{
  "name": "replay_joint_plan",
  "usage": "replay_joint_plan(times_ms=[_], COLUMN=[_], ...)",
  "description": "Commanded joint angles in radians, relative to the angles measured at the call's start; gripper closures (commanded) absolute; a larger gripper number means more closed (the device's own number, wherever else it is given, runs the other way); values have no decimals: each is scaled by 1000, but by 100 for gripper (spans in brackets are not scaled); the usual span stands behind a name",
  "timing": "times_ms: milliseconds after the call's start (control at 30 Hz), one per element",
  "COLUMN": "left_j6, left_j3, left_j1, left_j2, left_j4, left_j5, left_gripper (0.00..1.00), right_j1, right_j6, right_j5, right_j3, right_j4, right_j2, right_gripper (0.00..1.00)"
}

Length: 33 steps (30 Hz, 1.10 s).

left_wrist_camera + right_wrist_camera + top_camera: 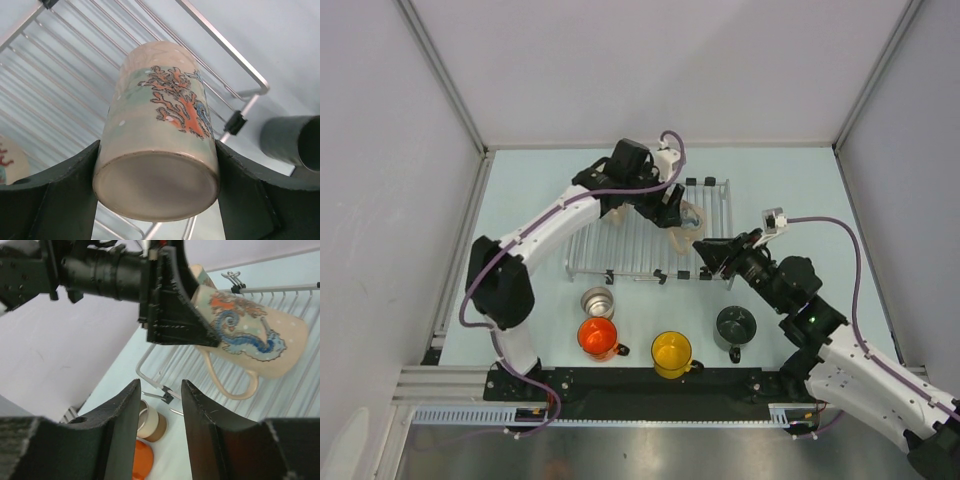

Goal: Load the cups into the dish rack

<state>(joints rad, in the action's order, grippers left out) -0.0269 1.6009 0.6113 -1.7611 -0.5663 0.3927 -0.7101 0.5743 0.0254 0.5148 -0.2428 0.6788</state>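
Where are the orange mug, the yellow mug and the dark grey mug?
orange mug (597,336): top external view, on its open inside.
yellow mug (671,351): top external view, on its open inside.
dark grey mug (735,322): top external view, on its open inside.

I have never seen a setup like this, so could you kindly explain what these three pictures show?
Two robot arms are bolted at the near edge of a table. One picture looks down from above; the other two come from a camera on each wrist, with that arm's own fingers showing. On the table stand a wire rack, a steel cup, an orange mug, a yellow mug and a grey mug. The left fingers grip a beige mug over the rack. The right fingers, close by, are apart and hold nothing.
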Motion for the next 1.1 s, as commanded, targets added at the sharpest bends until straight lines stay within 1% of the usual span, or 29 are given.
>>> replay_joint_plan(times_ms=[0,67,100,167,233,333,433,600,700,733,767,833,867,933,967,1000,1033,1067], left_j6=[-35,-36,-36,-48,-65,-93,-122,-160,-177,-188,-195,-209,-212,-214,-214,-214,-209,-205], left_j3=[189,235,260,350,442,528,592,697,696,696,694,683,677,653,648,645,643,643], left_j1=[10,13,15,19,31,51,71,87,100,111,114,123,126,131,133,134,134,134], left_j2=[-84,-147,-167,-234,-279,-343,-389,-469,-477,-479,-479,-472,-468,-462,-463,-463,-463,-465], left_j4=[40,33,32,2,-20,-29,-29,-89,-112,-124,-132,-151,-152,-152,-152,-147,-144,-142], left_j5=[-49,-58,-96,-110,-185,-274,-337,-330,-316,-316,-316,-305,-305,-310,-317,-327,-328,-330], left_gripper=[100,100,100,99,100,100,100,100,100,98,82,63,49,34,20,14,11,11], right_j1=[1,1,1,0,-2,-6,-11,-14,-15,-17,-17,-17,-17,-17,-17,-17,-17,-17], right_j6=[-56,-60,-63,-62,-62,-56,-54,-47,-45,-50,-50,-50,-48,-47,-47,-47,-48,-47], right_j5=[-16,-16,-16,-16,-51,-71,-87,-104,-99,-99,-97,-91,-90,-93,-93,-91,-90,-90], right_j3=[16,-18,-27,-44,-56,-82,-81,-82,-82,-82,-82,-81,-82,-82,-82,-82,-81,-81], right_j4=[2,-10,-24,-26,-32,-59,-62,-76,-73,-73,-72,-70,-69,-70,-69,-67,-64,-62], right_j2=[-44,-80,-111,-142,-175,-193,-173,-153,-156,-156,-154,-154,-154,-154,-156,-159,-159,-160], right_gripper=[59,59,59,59,59,59,60,61,61,61,62,62,62,63,63,63,63,63])
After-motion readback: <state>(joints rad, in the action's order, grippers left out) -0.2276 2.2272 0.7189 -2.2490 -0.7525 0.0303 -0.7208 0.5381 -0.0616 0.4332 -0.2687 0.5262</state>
